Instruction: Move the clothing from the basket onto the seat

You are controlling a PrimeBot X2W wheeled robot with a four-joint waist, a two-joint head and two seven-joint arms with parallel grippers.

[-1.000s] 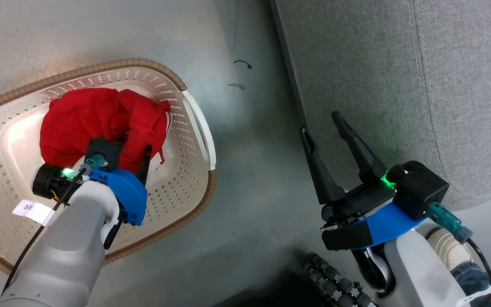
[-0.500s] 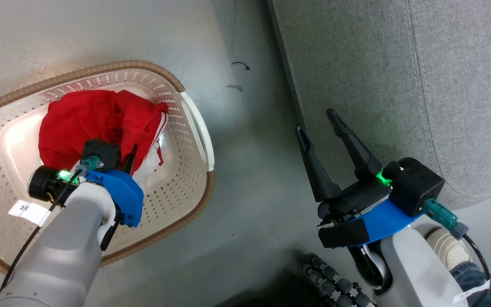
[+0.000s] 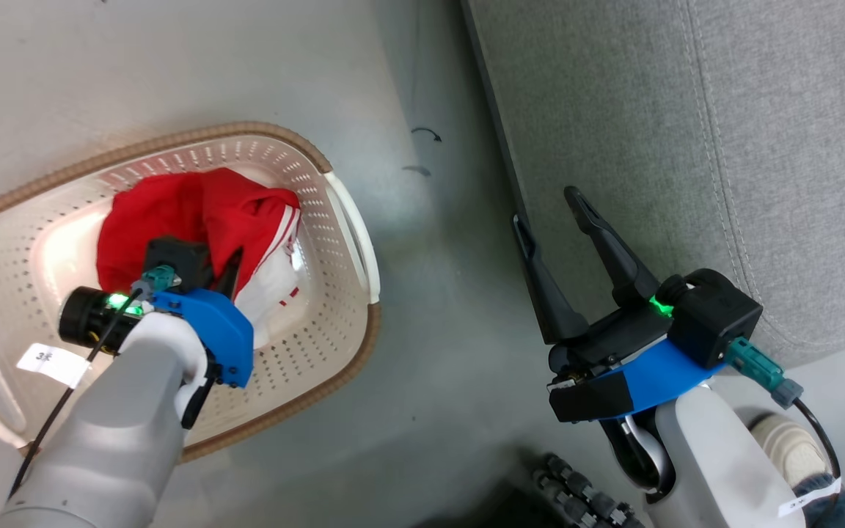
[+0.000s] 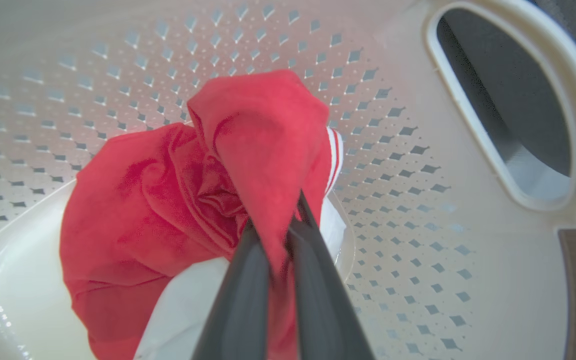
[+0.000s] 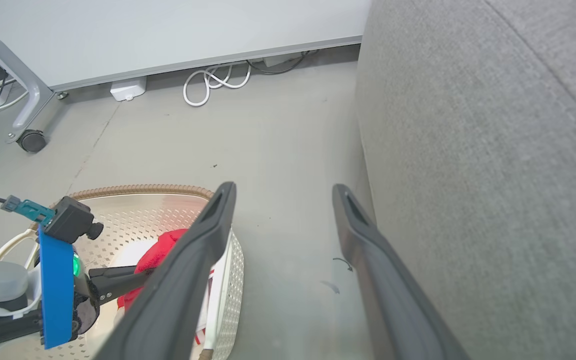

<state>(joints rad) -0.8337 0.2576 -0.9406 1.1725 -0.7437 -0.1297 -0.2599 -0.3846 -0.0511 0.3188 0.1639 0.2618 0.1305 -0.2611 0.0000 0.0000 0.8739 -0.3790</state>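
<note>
The cream-white basket (image 3: 353, 220) with its brown rim stands on the floor at the left. Inside it lies the red clothing (image 3: 173, 213) with white trim, bunched toward the far wall. My left gripper (image 3: 226, 265) reaches down into the basket and is shut on a fold of the clothing (image 4: 168, 200); the red cloth is pinched between its fingers (image 4: 240, 280). My right gripper (image 3: 547, 207) hangs open and empty at the front edge of the grey seat (image 3: 686, 147), its fingers apart beside the seat's side (image 5: 468, 150). The basket (image 5: 138, 190) lies to its left.
Bare grey floor runs between basket and seat. A person's shoe (image 3: 782, 440) and a black ribbed hose (image 3: 584, 491) are at the bottom right. Farther off stand a pale wheeled panel (image 5: 168, 35), its caster (image 5: 32, 141) and a white cable coil (image 5: 213, 82).
My left gripper has shut on the red clothing, and the cloth has gathered up around its fingers. The head camera has shifted a little. The right gripper has stayed open.
</note>
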